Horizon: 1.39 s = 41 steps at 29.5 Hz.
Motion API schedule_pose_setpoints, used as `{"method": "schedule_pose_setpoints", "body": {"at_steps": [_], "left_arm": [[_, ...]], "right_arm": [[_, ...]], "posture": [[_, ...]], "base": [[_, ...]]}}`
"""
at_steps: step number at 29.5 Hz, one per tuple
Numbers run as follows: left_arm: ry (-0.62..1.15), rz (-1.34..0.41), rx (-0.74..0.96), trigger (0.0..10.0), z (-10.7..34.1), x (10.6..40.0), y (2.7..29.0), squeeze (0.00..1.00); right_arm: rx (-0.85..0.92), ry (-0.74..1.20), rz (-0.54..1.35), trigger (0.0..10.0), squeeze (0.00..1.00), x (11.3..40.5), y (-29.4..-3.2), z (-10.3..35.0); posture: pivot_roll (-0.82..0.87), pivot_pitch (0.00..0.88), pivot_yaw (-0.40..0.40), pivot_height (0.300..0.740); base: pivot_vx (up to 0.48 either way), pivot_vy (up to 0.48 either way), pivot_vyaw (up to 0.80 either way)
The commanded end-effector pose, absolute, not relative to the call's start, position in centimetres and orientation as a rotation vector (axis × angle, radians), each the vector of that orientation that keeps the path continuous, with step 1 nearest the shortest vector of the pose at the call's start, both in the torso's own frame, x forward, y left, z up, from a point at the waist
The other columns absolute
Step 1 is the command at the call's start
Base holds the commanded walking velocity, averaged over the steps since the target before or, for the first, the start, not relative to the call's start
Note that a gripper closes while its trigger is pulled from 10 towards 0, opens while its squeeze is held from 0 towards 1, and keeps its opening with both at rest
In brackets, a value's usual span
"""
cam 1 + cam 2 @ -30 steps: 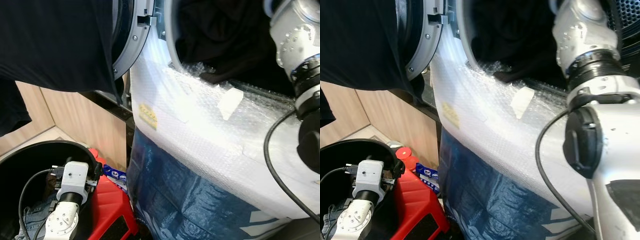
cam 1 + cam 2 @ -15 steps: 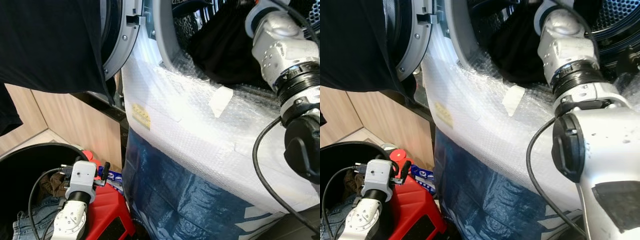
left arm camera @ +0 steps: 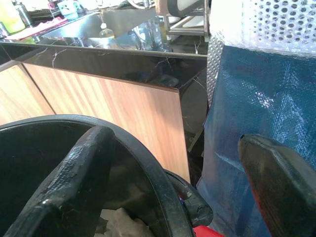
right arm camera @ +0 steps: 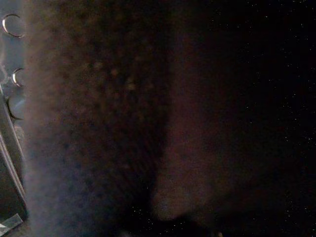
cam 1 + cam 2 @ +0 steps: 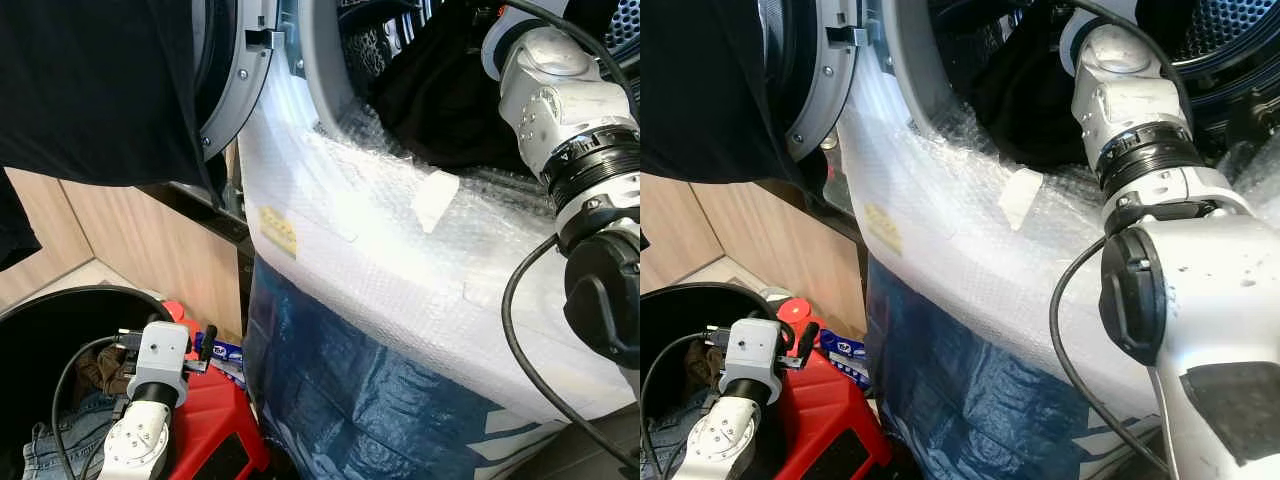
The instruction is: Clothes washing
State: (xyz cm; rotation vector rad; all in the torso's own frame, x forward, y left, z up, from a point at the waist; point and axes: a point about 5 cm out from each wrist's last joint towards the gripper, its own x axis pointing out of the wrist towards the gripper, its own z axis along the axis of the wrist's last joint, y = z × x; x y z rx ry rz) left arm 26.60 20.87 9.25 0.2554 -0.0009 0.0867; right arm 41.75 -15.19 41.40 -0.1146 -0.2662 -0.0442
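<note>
At our far left a black cloth (image 5: 100, 90) hangs down over the open washer door (image 5: 240, 80); below it stands our black bucket (image 3: 148, 163) beside a wooden cabinet (image 3: 123, 113), with jeans (image 5: 50, 450) and a brown garment (image 5: 100, 368) lying in it; our left gripper (image 3: 173, 177) hangs at the bucket's rim with its two fingers (image 3: 69, 182) spread wide and nothing between them; a red container (image 5: 220, 420) sits just beside the bucket, touching the blue tarp (image 5: 370, 400) that covers the lower front of the washing machine (image 5: 310, 60); above the tarp, bubble wrap (image 5: 400, 250) covers the machine's front up to the drum opening; further right, dark clothes (image 5: 440, 90) lie in the drum mouth, partly resting on the wrap; our right arm (image 5: 1130, 110) reaches into the drum against those clothes, and we cannot tell whether its gripper is spread or pinching, the wrist view being dark cloth (image 4: 123, 123) close up, with perforated drum wall (image 4: 10, 74) at one edge
</note>
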Motion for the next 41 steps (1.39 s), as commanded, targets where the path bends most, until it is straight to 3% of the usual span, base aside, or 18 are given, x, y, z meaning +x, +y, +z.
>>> {"method": "schedule_pose_setpoints", "body": {"at_steps": [1,8,14,17,18,21,25,30,36,41], "left_arm": [[0.003,0.083,0.250,10.0,9.3,26.4,20.8,0.00],[-0.005,0.092,0.239,10.0,9.6,26.4,20.8,0.00],[-0.007,0.093,0.236,10.0,9.7,26.4,20.8,0.00],[-0.008,0.094,0.234,10.0,9.8,26.4,20.9,0.00],[-0.011,0.094,0.234,10.0,9.9,26.4,20.8,0.00],[-0.015,0.097,0.230,10.0,10.0,26.6,20.7,0.00],[-0.015,0.095,0.227,10.0,10.0,26.7,20.7,0.00],[-0.007,0.082,0.229,10.0,9.9,26.7,20.5,0.00],[-0.002,0.073,0.234,10.0,9.9,26.8,20.6,0.00],[-0.014,0.069,0.232,10.0,10.3,26.8,20.4,0.00]], "right_arm": [[-0.119,-0.258,-0.051,10.0,1.00,41.8,-15.5,41.2],[-0.174,-0.275,-0.009,10.0,1.00,41.7,-14.6,41.6],[-0.247,-0.289,0.219,10.0,1.00,41.5,-11.8,41.7],[-0.232,-0.316,0.037,10.0,1.00,41.4,-13.8,42.6],[-0.181,-0.311,-0.123,10.0,1.00,41.3,-15.9,42.9],[-0.163,-0.294,-0.239,10.0,1.00,41.1,-17.9,42.7],[-0.165,-0.301,-0.260,10.0,1.00,41.1,-18.3,42.7],[-0.163,-0.274,-0.220,10.0,1.00,41.5,-17.8,41.6],[-0.372,-0.190,0.107,10.0,1.00,42.3,-13.6,39.2],[-0.336,-0.219,0.060,10.0,1.00,42.1,-13.9,40.2]], "posture": [[0.16,0.055,-0.103,0.740],[0.17,0.054,-0.105,0.740],[0.18,0.052,-0.106,0.740],[0.18,0.052,-0.105,0.740],[0.18,0.052,-0.105,0.740],[0.17,0.048,-0.112,0.740],[0.17,0.049,-0.108,0.740],[0.17,0.051,-0.104,0.740],[0.17,0.054,-0.095,0.740],[0.18,0.058,-0.091,0.740]], "base": [[0.000,0.000,0.00],[0.000,0.000,0.00],[0.000,0.000,0.00],[0.000,0.000,0.00],[0.000,0.000,0.00],[0.000,0.000,0.00],[0.000,0.000,0.00],[0.000,0.000,0.00],[0.000,0.000,0.00],[0.000,0.000,0.00]]}}
